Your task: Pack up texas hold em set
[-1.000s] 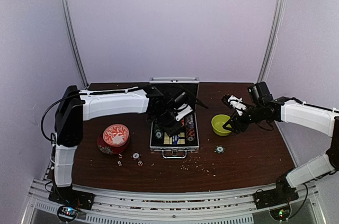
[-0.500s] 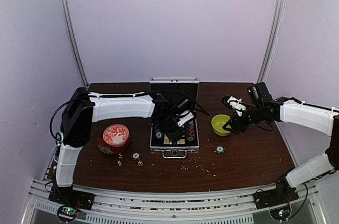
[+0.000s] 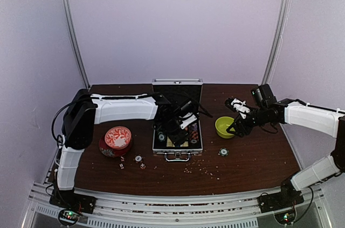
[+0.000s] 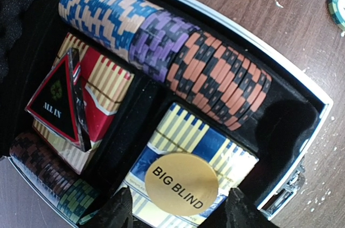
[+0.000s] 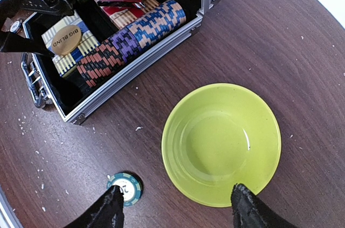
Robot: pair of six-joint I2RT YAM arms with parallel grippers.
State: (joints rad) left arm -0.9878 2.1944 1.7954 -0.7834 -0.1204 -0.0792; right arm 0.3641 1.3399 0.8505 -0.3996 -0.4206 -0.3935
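Note:
The silver case (image 3: 177, 153) lies open, lid up at the back. In the left wrist view its black lining (image 4: 280, 125) holds a row of striped chips (image 4: 161, 45), a red deck (image 4: 102, 85) with the triangular ALL IN button (image 4: 56, 104), and a blue deck (image 4: 210, 142) with the round BIG BLIND button (image 4: 181, 184) on top. My left gripper (image 4: 175, 212) hovers open over that button, inside the case (image 3: 180, 125). My right gripper (image 5: 175, 209) is open and empty above the lime-green bowl (image 5: 221, 142). A loose teal chip (image 5: 125, 188) lies by its left fingertip.
A round red tin (image 3: 115, 140) stands left of the case. Small dice (image 3: 122, 166) and a small round piece (image 3: 138, 159) lie in front of it. The loose chip (image 3: 223, 152) sits right of the case, below the bowl (image 3: 225, 126). Crumbs dot the front of the table.
My left arm has shifted and its gripper has come a little lower and nearer inside the case. The right arm has barely moved.

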